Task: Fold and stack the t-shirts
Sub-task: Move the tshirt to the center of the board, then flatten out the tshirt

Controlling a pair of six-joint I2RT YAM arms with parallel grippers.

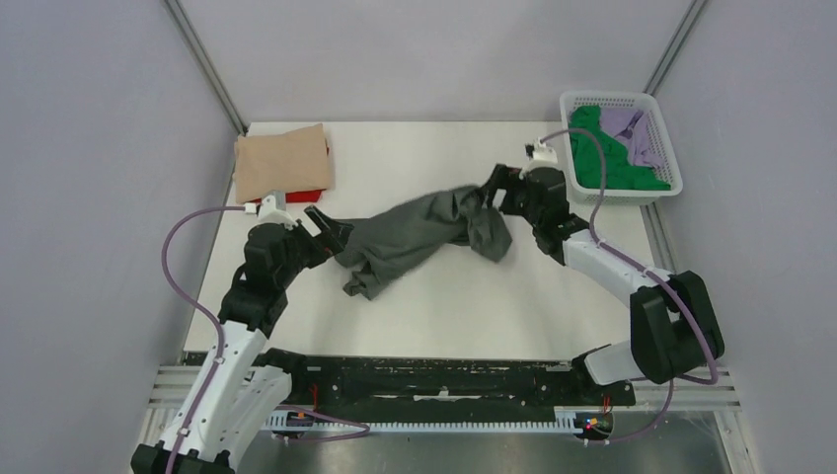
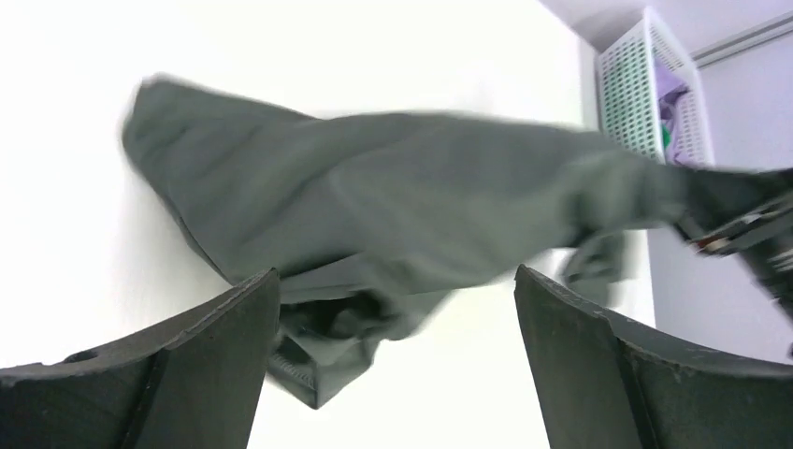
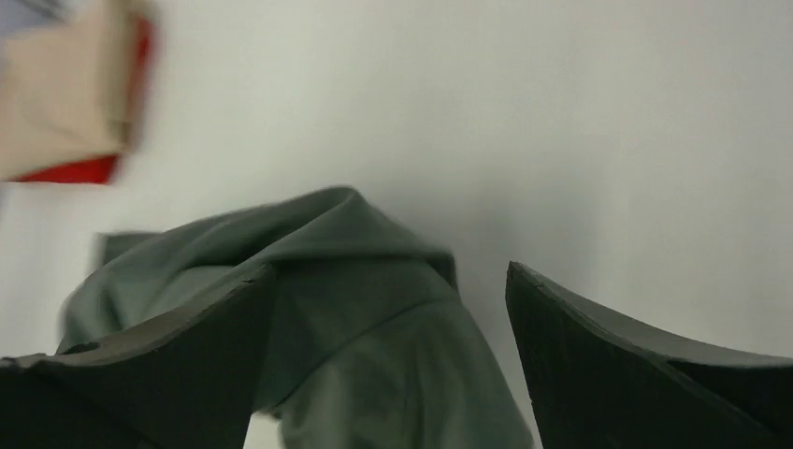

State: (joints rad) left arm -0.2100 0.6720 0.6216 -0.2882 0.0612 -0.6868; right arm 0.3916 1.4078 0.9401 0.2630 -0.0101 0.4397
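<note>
Dark grey t-shirt [image 1: 415, 237] crumpled on the worktop [image 1: 444, 316], between the arms | left fingers [image 2: 168, 374]: I see them wide apart; empty | right fingers [image 3: 645, 374]: parted over the cloth; nothing clamped

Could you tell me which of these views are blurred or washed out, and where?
Top external: sharp and evenly lit, but with the dark grey t-shirt blurred near the right gripper. Left wrist: that shirt is smeared by motion blur, and the table is blown out to plain white. Right wrist: soft throughout, with the tan t-shirt and red t-shirt at upper left the most blurred.
</note>
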